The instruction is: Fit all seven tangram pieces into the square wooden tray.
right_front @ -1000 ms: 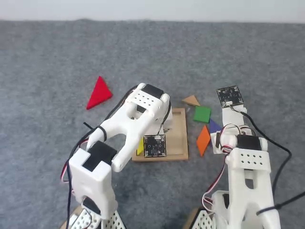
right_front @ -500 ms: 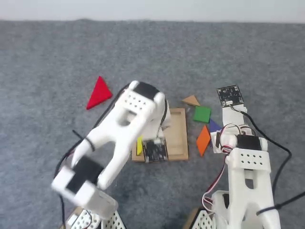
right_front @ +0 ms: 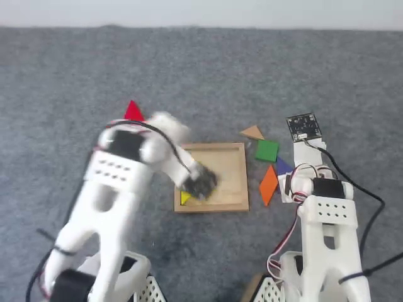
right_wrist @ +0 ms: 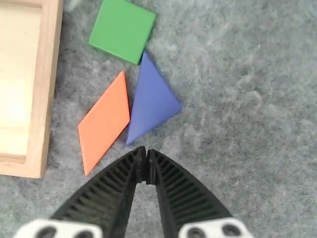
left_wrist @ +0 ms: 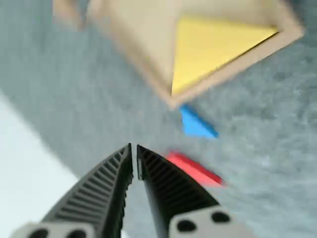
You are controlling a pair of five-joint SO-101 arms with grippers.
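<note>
The square wooden tray lies mid-table with a yellow triangle along its left side, seen closer as the yellow triangle. My left gripper is shut and empty, hovering off the tray's far left corner. Beyond it lie a small blue piece and a red piece. The red triangle lies far left. My right gripper is shut and empty, just short of the orange parallelogram and the blue-violet triangle, with the green square beyond.
A tan triangle lies right of the tray's far corner, next to the green square. The orange parallelogram is close to the tray's right edge. Grey carpet covers the table. The right arm's base stands at the near right.
My left arm has risen and swung toward the tray's far left corner, uncovering more of the tray. The yellow triangle stays along the tray's left side. The right arm has not moved.
</note>
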